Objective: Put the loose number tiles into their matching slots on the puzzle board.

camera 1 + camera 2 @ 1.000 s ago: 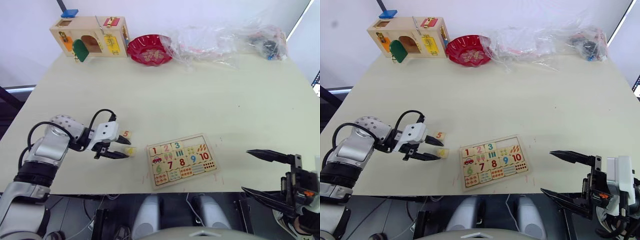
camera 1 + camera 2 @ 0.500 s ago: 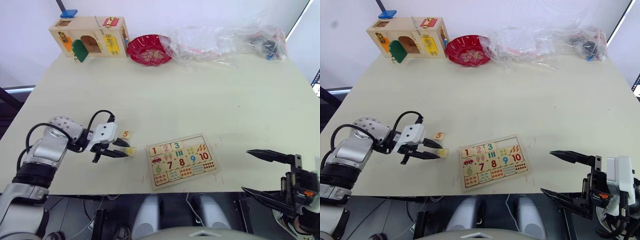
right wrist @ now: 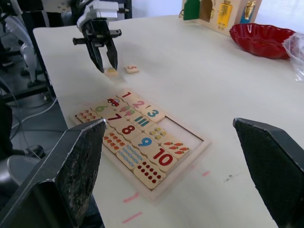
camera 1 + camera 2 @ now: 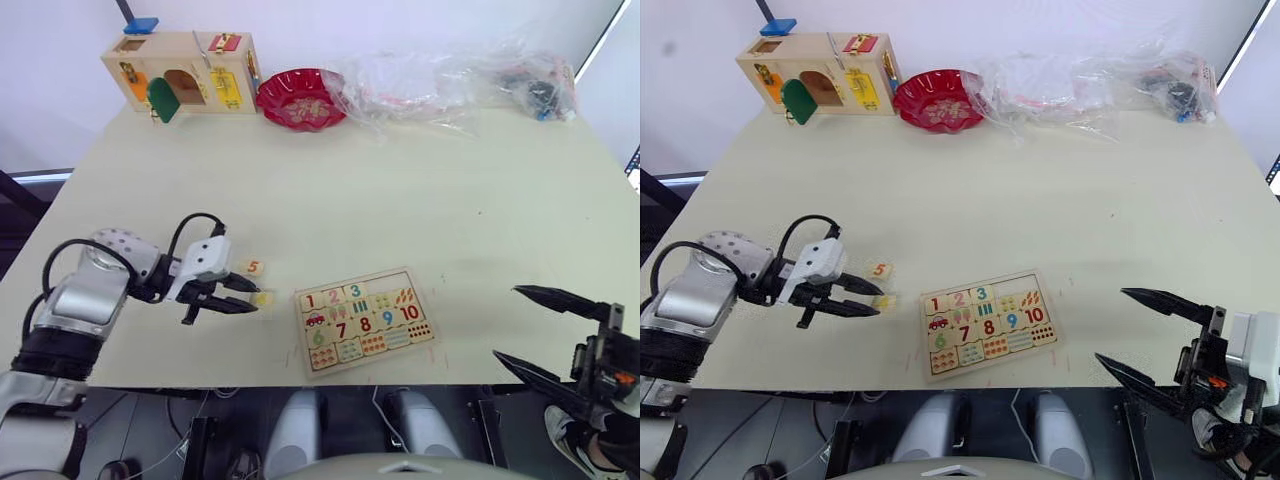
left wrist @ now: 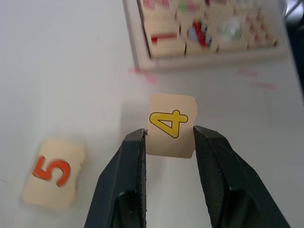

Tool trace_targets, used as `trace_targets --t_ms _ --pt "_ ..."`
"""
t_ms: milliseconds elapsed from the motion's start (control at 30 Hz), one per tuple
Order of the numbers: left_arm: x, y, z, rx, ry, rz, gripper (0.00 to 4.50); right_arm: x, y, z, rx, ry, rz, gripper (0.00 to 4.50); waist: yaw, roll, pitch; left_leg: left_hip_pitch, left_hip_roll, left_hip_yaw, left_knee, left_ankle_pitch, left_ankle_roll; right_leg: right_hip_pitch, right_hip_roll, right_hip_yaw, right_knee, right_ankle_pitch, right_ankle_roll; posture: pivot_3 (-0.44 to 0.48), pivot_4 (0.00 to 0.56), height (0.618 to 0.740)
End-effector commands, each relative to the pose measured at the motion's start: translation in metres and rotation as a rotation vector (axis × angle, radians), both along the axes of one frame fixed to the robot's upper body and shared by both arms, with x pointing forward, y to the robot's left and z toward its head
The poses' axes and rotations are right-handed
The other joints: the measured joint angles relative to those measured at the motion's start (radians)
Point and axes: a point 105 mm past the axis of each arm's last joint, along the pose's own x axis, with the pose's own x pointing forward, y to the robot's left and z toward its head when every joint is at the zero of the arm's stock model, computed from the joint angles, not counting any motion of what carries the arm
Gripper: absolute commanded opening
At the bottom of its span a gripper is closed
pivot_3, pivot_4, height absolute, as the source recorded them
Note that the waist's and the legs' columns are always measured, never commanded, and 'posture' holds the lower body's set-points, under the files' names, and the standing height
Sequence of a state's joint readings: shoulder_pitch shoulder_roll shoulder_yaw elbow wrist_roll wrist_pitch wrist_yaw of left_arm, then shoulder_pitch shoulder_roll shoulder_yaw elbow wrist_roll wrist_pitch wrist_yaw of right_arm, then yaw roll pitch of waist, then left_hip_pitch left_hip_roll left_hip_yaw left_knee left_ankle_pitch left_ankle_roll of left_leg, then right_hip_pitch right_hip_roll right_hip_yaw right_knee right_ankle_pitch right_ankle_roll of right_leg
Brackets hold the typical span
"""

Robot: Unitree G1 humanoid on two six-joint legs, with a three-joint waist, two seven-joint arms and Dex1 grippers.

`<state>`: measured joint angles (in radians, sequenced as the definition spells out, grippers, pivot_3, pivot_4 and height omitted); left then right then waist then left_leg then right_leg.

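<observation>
The puzzle board [image 4: 365, 318] lies near the table's front edge, with number tiles 1, 2 and 3 seated in its top row. Beside the 3, two slots [image 3: 183, 129] are bare. Two loose number tiles are to the left of the board: a yellow 4 [image 5: 171, 124] and an orange 5 [image 4: 254, 267]. My left gripper [image 4: 250, 298] comes in from the left, and its fingers [image 5: 135, 161] press both sides of the 4. My right gripper [image 4: 506, 322] hangs wide open off the table's front right, holding nothing.
A wooden latch box [image 4: 180, 75], a red bowl [image 4: 300, 98] and crumpled clear plastic bags [image 4: 450, 80] line the far edge. Small pink marks [image 3: 130, 195] dot the table around the board.
My left gripper's fingers have closed in on the 4 tile and lifted it off the table. The right gripper has drifted slightly to the right, still open.
</observation>
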<state>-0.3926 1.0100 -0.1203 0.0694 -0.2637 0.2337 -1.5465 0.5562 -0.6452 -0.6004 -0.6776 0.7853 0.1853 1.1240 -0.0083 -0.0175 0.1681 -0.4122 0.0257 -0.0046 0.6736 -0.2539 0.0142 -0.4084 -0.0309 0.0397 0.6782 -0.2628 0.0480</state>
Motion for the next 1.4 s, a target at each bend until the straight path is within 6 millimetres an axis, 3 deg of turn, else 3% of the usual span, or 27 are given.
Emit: trace_targets --t_ms 33,300,367,433,633,1000,1400 --pt "0.001 -0.019 0.033 -0.033 -0.051 -0.008 0.97 -0.002 -0.012 0.011 0.033 -0.035 -0.005 4.50 0.001 -0.001 0.001 0.000 0.000 0.000 0.000 0.000 0.000 0.000 0.000 0.000 0.000 0.000 0.000 0.000 0.150 0.740" --pt "-0.007 -0.056 0.078 0.017 -0.025 -0.021 0.97 -0.013 -0.024 0.006 0.033 0.006 -0.010 4.50 -0.001 -0.001 0.001 -0.001 0.000 0.000 0.001 0.000 0.000 0.000 0.001 -0.001 0.000 0.000 0.000 0.000 0.150 0.740" --pt "-0.006 -0.061 0.084 0.094 -0.008 0.003 0.97 -0.013 -0.023 0.005 0.022 0.009 0.006 4.50 -0.001 -0.001 0.001 -0.001 0.000 0.000 0.001 0.000 0.000 0.000 0.001 -0.001 0.000 0.000 0.000 0.000 0.150 0.740" --pt "-0.013 -0.070 0.091 0.090 0.083 -0.010 0.97 -0.011 -0.019 0.006 0.020 0.002 0.016 4.50 -0.002 -0.001 0.001 -0.001 0.000 0.001 0.002 0.000 0.000 0.000 0.002 0.000 0.000 -0.001 0.001 0.000 0.150 0.740" --pt "-0.012 -0.104 0.105 0.049 0.143 0.036 0.97 -0.008 -0.009 0.005 0.012 0.002 0.068 4.50 -0.004 -0.001 0.001 -0.002 0.000 0.000 0.002 0.000 0.000 0.000 0.002 0.000 0.000 -0.001 0.001 0.000 0.150 0.740" --pt "-0.009 -0.148 0.100 0.151 0.179 0.111 0.97 0.001 0.001 0.006 0.026 -0.018 0.111 4.50 -0.003 -0.001 0.001 -0.002 -0.002 -0.002 0.003 0.000 0.000 0.000 0.002 0.002 0.000 -0.002 0.003 0.000 0.150 0.740" --pt "-0.005 -0.164 0.049 0.298 0.044 0.179 0.97 0.007 0.003 -0.001 0.024 -0.006 0.130 4.50 -0.002 0.000 0.001 -0.002 -0.003 -0.005 0.003 0.000 0.000 0.000 0.001 0.004 0.001 -0.002 0.003 0.000 0.150 0.740"
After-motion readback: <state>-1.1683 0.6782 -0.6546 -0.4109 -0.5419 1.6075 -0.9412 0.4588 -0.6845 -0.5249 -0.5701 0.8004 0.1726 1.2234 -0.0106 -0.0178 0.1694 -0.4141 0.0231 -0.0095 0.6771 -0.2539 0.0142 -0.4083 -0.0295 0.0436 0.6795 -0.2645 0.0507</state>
